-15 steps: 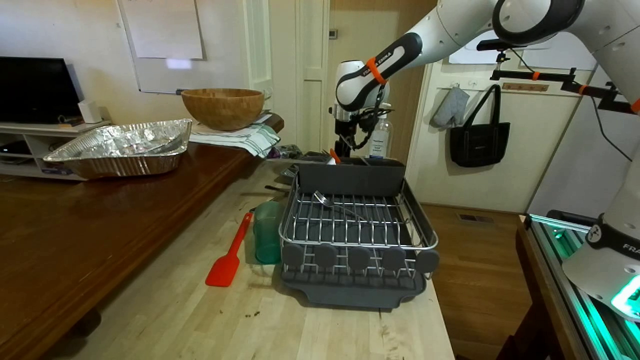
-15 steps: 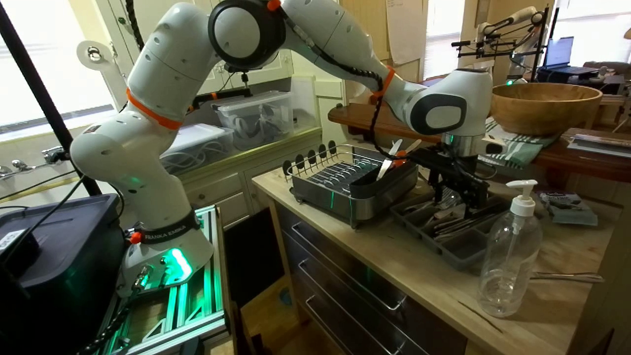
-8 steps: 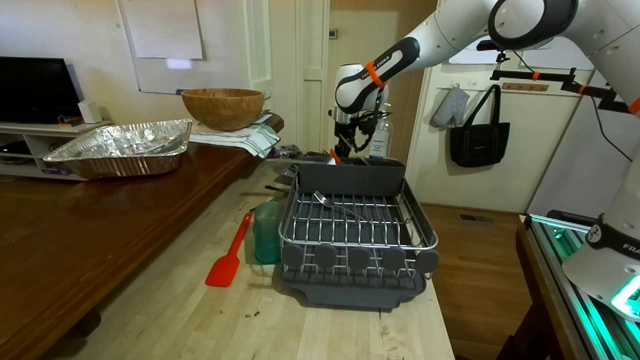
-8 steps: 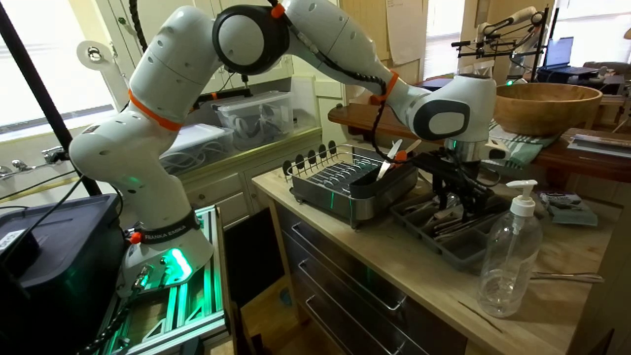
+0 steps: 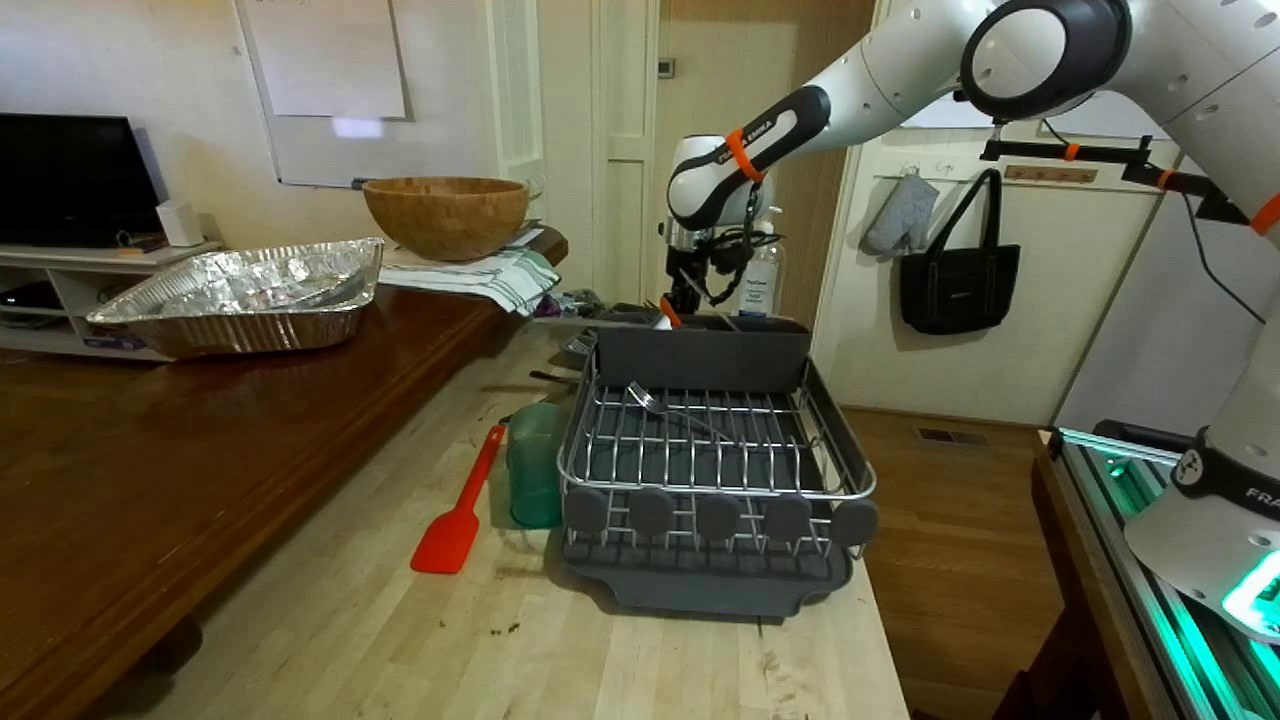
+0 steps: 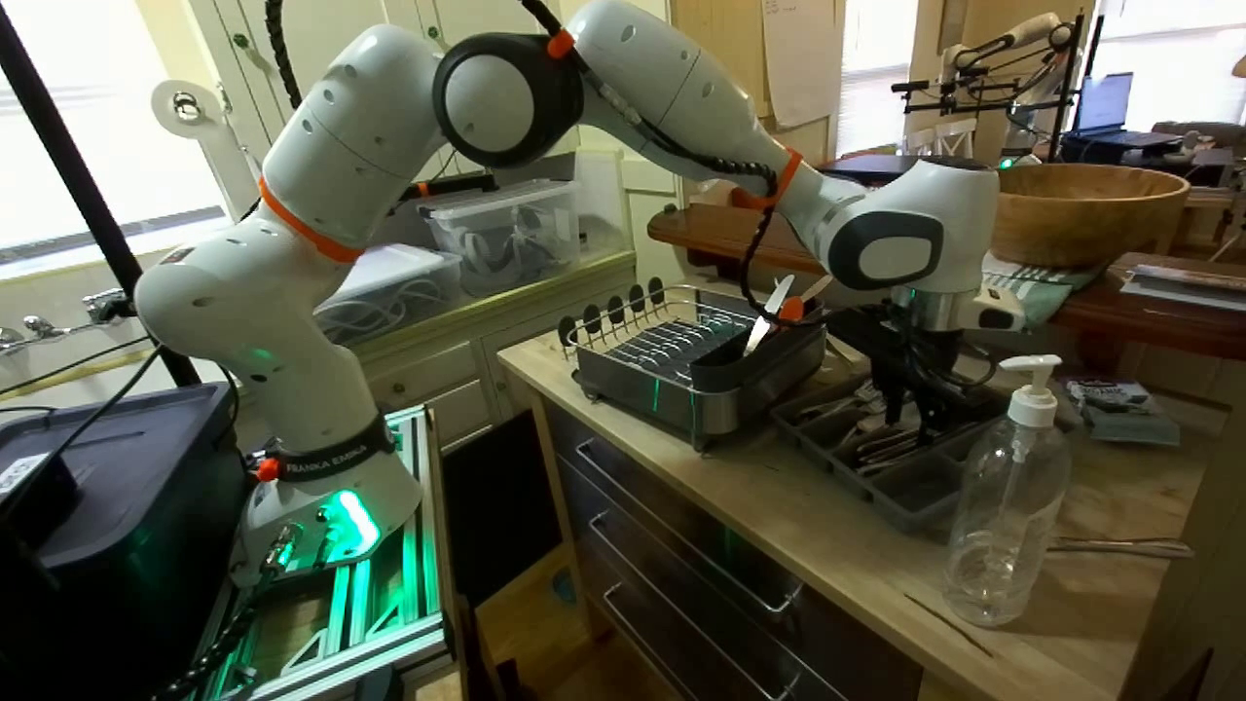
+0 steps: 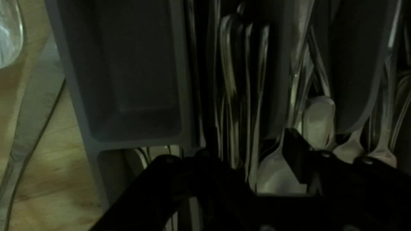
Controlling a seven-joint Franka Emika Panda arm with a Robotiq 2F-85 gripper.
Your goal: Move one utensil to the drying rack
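Note in the wrist view that your two fingers (image 7: 295, 157) stand apart, pointing down at one grey cutlery tray (image 7: 138, 144). Several silver utensils (image 7: 231, 86), one spoon (image 7: 279, 176) among them, show in the gap; you cannot confirm contact. The utensils overlap, so you cannot count them or tell which one the task means. Locate one dark grey drying rack (image 5: 700, 590) on the table (image 5: 640, 670), near the tray; it carries five grey discs (image 5: 718, 516) along one end and one fork (image 5: 648, 400) lying across its wires. Beside the rack, identify one green tumbler (image 5: 533, 465) and one red spatula (image 5: 460, 520). Beside the tray, identify one table knife (image 7: 35, 102) and one clear pump bottle (image 6: 1007, 526). In both exterior views, one wooden bowl (image 5: 445, 215) stands by one striped cloth (image 5: 505, 280). Three dark drawers (image 6: 681, 565) sit under the table in an exterior view.
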